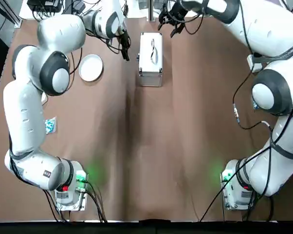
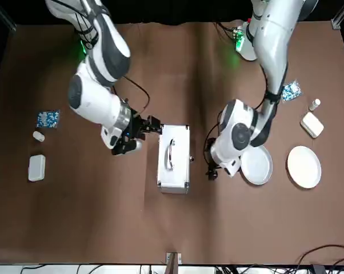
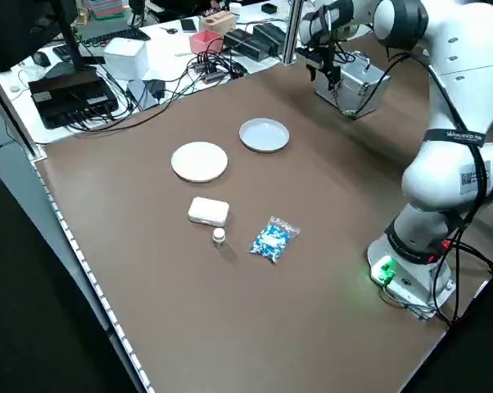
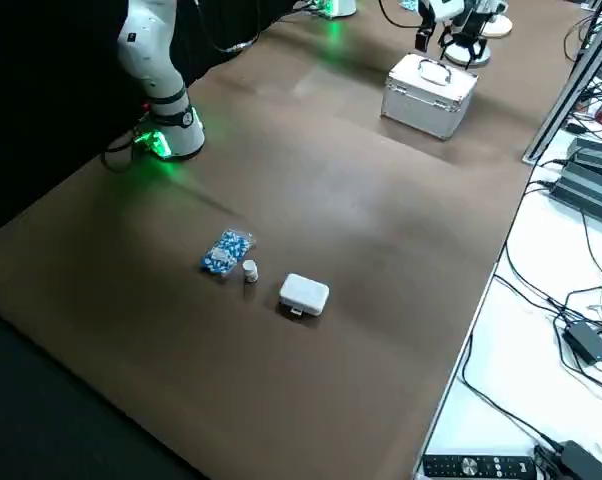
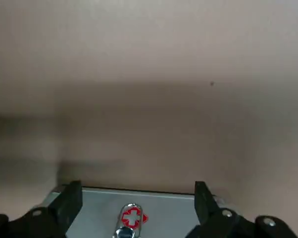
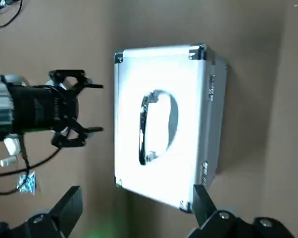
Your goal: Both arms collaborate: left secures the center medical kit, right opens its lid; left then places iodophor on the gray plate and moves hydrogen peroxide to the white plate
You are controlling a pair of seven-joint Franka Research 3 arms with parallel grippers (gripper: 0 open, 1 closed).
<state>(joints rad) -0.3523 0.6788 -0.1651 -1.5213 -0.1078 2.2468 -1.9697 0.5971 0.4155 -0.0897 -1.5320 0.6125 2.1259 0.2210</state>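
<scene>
The left gripper (image 5: 138, 184) has its 2 fingers apart, and part of the silver medical kit (image 5: 159, 213) shows between them at the lower edge of the left wrist view; whether they touch it, I cannot tell. In the top view that gripper hangs in the upper middle, just left of the kit. The right gripper (image 6: 136, 188) also has its 2 fingers apart; in the front view it is in the upper middle, by the kit's upper left corner. The kit sits near the centre of the front view, lid closed, its handle (image 2: 171, 154) on top. Right of it there, the gray plate (image 2: 256, 165) comes first, then the white plate (image 2: 304, 167), side by side with a gap between. Above them, toward the upper right, are a white box (image 2: 312, 124), a small white bottle (image 2: 314, 104) and a blue-and-white packet (image 2: 291, 90). Along the left of the front view lie 3 more things: a second packet (image 2: 48, 119) on top, a second bottle (image 2: 38, 136) beneath it, then a second white box (image 2: 36, 168) lowest. All rest on the brown table (image 2: 206, 228).
</scene>
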